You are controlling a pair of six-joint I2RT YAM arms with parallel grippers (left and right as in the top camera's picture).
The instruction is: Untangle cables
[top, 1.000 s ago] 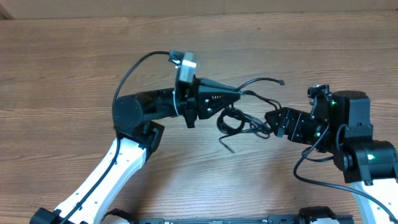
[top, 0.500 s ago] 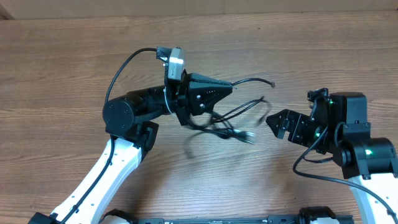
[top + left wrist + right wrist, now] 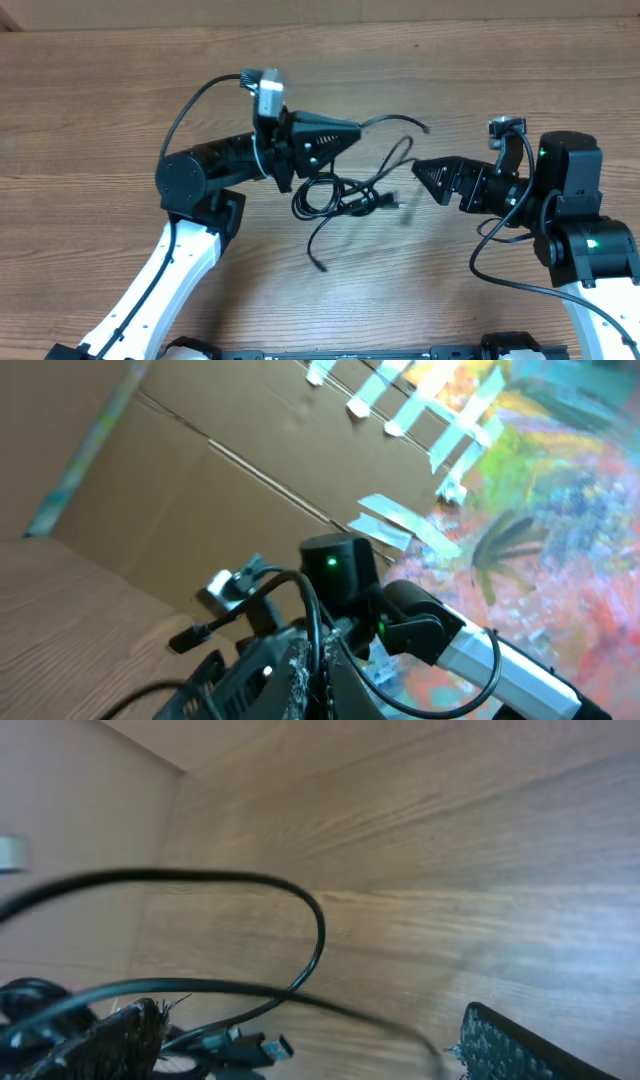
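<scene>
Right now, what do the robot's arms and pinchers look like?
Each arm is white low down, with black round joints higher up. The left arm has a small silver camera with a looping black wire. The right arm glows with green lights. The left gripper and right gripper are black pointed wedges.

The brown wood-grain table [image 3: 120, 80] has the tangled black cables [image 3: 335, 192] over its middle; whether they touch it is unclear.

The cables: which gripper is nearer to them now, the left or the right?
Left. The left gripper is shut on the cables, with their loops just beside it. The right gripper stands open off their plug end and grips nothing.
</scene>
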